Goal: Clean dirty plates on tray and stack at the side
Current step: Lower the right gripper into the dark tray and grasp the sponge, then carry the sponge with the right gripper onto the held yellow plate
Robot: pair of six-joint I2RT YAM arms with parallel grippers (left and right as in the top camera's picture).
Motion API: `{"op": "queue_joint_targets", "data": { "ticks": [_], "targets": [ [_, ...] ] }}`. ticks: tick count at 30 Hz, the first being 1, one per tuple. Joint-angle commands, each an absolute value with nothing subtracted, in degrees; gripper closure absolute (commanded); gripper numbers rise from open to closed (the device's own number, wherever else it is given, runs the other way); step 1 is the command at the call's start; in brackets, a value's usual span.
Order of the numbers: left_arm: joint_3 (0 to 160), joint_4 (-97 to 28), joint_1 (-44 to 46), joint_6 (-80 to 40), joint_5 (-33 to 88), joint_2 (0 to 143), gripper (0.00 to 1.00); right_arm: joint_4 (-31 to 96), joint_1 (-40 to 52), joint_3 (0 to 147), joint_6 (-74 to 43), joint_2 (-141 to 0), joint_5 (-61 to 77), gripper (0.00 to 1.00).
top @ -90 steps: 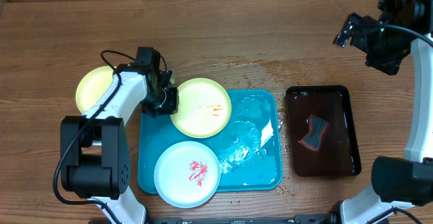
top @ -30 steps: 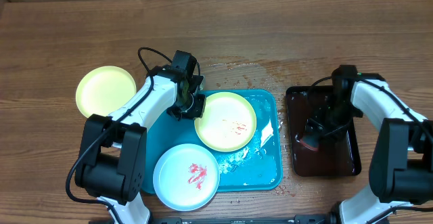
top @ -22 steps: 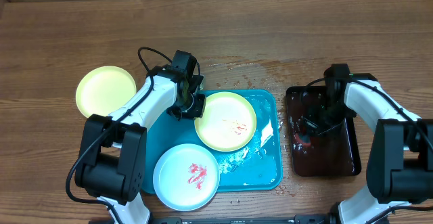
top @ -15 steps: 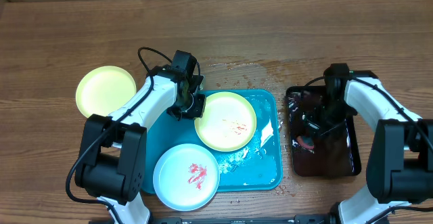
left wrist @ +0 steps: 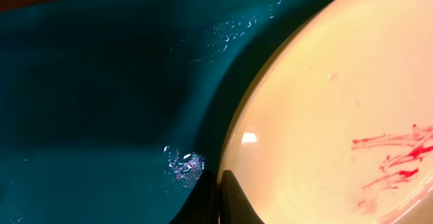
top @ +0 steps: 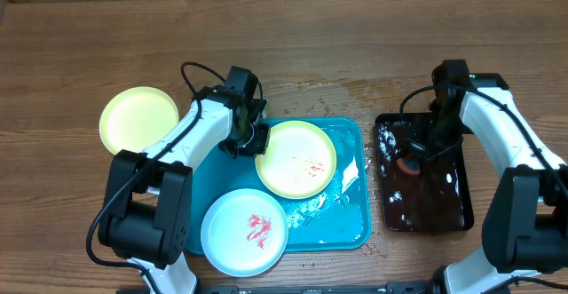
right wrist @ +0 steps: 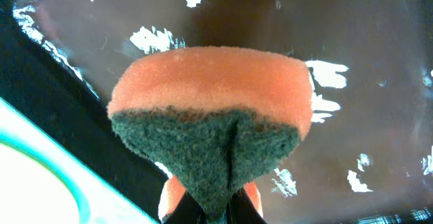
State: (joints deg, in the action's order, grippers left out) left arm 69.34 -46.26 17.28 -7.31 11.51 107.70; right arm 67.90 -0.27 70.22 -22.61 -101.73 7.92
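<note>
Overhead, the blue tray (top: 206,171) lies in the middle of the table (top: 284,36), with wide bare wood behind it and a narrow strip of wood between it and the dark tray (top: 426,207) on its right. A green-rimmed plate with red smears (top: 297,159) lies flat in the back half of the blue tray, leaving wet bare floor along the right and front-right. The blue plate (top: 244,232), also smeared red, lies at the front-left corner and hangs out over the tray's rim. A clean green-rimmed plate (top: 139,119) lies on the wood to the left, apart from the tray.

The left gripper (top: 255,141) has its jaws clamped on the left rim of the smeared green-rimmed plate; the left wrist view shows the fingertips (left wrist: 226,197) at that rim.

The dark tray holds shallow water with bright glints. Over its back-left part the right gripper (top: 413,156) has its jaws pinched on a sponge (right wrist: 210,109), orange with a dark green scouring face.
</note>
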Motion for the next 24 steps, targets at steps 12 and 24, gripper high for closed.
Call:
{"op": "queue_joint_targets", "data": {
  "ticks": [12,24],
  "targets": [
    [69.5,-46.3,17.3,-7.8,11.0,108.4,0.96,57.2,0.1,59.7,-23.4,-102.2,10.8,0.96],
    [69.5,-47.6,17.3,-8.0,11.1,108.4,0.96,70.1,0.1,76.6,-20.8,-96.2,7.8,0.96]
  ]
}}
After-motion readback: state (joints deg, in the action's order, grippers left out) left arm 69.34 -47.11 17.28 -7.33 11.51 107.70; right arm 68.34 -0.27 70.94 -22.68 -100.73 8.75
